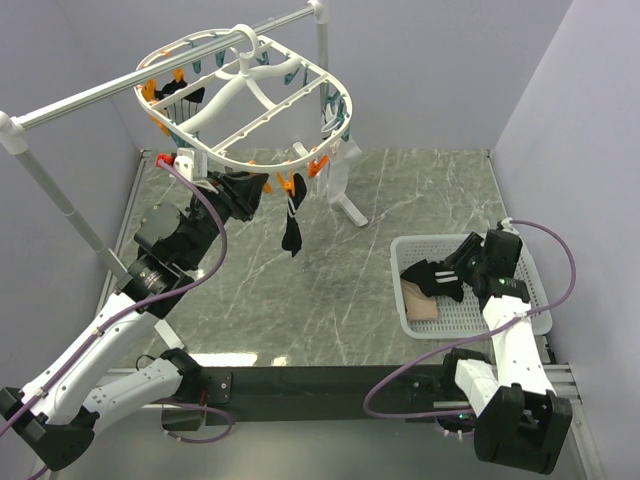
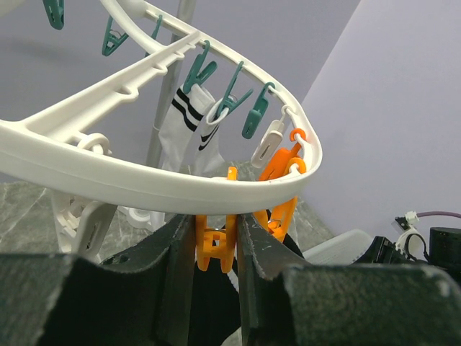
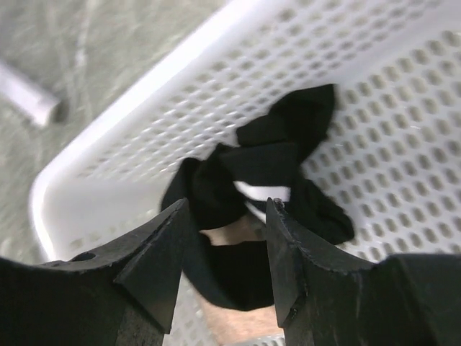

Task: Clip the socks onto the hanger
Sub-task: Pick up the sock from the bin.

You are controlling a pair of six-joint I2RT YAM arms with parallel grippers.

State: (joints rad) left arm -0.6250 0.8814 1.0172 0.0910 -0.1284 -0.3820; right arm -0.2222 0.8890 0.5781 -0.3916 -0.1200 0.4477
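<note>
A grey-green marbled worktop (image 1: 420,190) lay between pale lavender walls (image 1: 560,90), with a dark base plate (image 1: 320,380) along its near edge. A silver metal rail (image 1: 100,95) ran slantwise across the back left, joined by white fittings to a leg on the left and to an upright post (image 1: 322,60) whose white foot (image 1: 350,210) rested on the worktop. A white perforated basket (image 1: 465,318) with a rounded rim sat on the worktop's near right part.

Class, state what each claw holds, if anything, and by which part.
The left claw pinches an orange clip on the hanger across its two sides. The right claw is open above a black sock in the basket, holding nothing.
</note>
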